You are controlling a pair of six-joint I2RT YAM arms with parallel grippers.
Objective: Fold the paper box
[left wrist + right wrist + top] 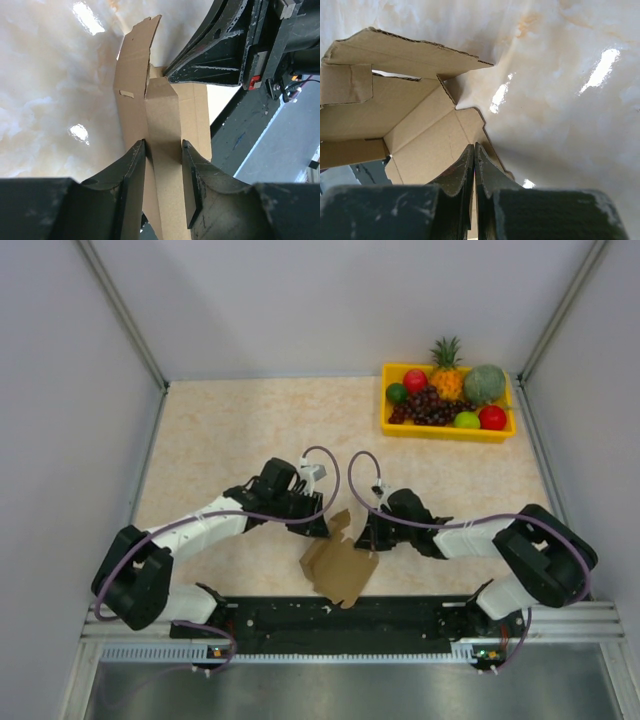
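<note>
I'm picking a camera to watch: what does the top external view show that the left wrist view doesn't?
Only top external: the yellow fruit tray in the far right corner and the whole left arm. Only left wrist: the left jaws either side of a raised panel, and a small slot in a flap. Both: the half-folded paper box, the right jaws and the marbled table.

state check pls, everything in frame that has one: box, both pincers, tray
paper box: half folded, flaps standing up, not closed.
left pincer: jaws part open, astride a box panel, apparently pinching it.
right pincer: shut, tips against the box, nothing seen between them.
fruit tray: loaded, far right corner, apart from both pincers.
</note>
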